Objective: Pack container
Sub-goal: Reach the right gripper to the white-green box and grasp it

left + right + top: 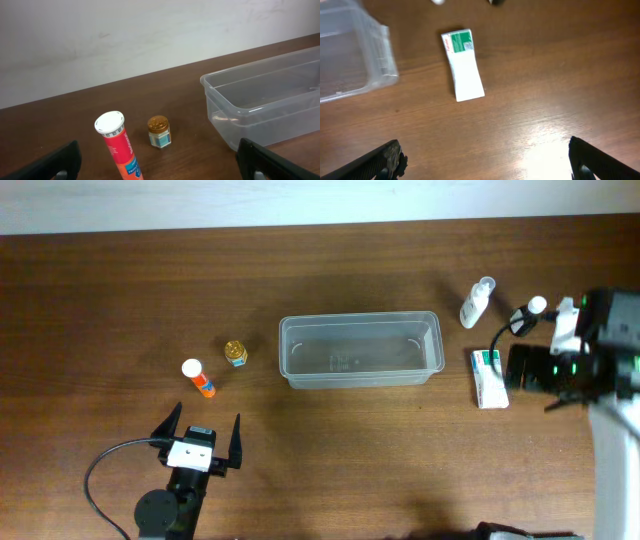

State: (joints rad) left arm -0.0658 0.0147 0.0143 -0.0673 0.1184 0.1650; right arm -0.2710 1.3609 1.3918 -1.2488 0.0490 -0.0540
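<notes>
- The container (360,350) stands open side up near the middle of the desk (100,300), its long side running left to right
- To its left stands an orange tube (199,378) with a white cap; a small jar (235,353) with a gold lid stands between the tube and the container, apart from both
- To its right, a white and green box (489,377) lies flat just beside the short wall; a white bottle (477,303) stands farther back, near the container's far right corner
- The left tool (204,432) is spread wide, holding nothing, on the near side of the tube
- The right tool (485,162) is spread wide too, pinching nothing; it sits by the box
</notes>
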